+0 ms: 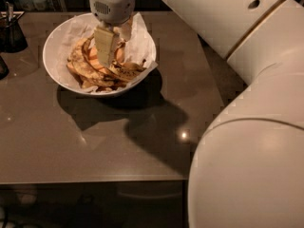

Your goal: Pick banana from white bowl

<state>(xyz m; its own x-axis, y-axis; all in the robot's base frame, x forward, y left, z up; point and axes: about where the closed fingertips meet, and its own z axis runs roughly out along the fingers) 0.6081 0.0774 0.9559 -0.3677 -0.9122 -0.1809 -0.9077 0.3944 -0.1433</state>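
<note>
The white bowl, lined with crumpled white paper, stands at the table's back left and holds several bananas. A brown banana with black spots lies at the front right of the pile. Smoother orange-yellow bananas lie behind it and a pale brown one at the left. My gripper points straight down into the middle of the bowl. Its fingers look parted and hang above the bananas, just behind the spotted one. I see nothing held.
The grey-brown table carries a small dark container at the back left edge and another dark thing at the far left. My pale arm fills the right side. The table's front edge runs low across the view.
</note>
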